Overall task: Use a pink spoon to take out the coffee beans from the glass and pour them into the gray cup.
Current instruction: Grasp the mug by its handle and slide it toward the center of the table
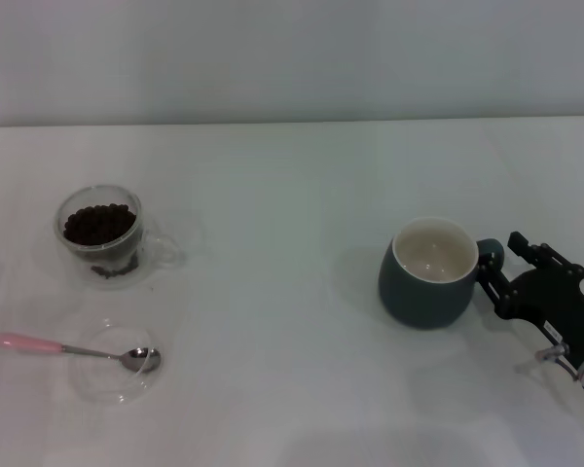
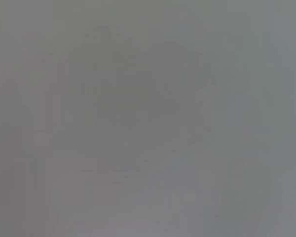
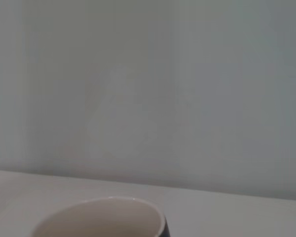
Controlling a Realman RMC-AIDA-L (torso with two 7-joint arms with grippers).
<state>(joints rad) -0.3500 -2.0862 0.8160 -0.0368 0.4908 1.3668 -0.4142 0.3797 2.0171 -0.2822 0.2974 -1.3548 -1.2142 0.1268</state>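
Note:
The glass [image 1: 101, 232] holding the coffee beans [image 1: 98, 225] stands at the left of the white table. Nearer the front, the pink spoon [image 1: 76, 348] lies with its metal bowl on a flat clear saucer [image 1: 115, 364] and its pink handle pointing left. The gray cup [image 1: 428, 272] stands at the right with its cream inside bare; its rim [image 3: 101, 217] also shows in the right wrist view. My right gripper [image 1: 496, 263] is open, its black fingers on either side of the cup's handle [image 1: 492, 253]. The left gripper is out of view.
The white table [image 1: 292, 195] ends at a pale wall behind. A few loose beans [image 1: 112, 269] show at the foot of the glass. The left wrist view is a plain grey blur.

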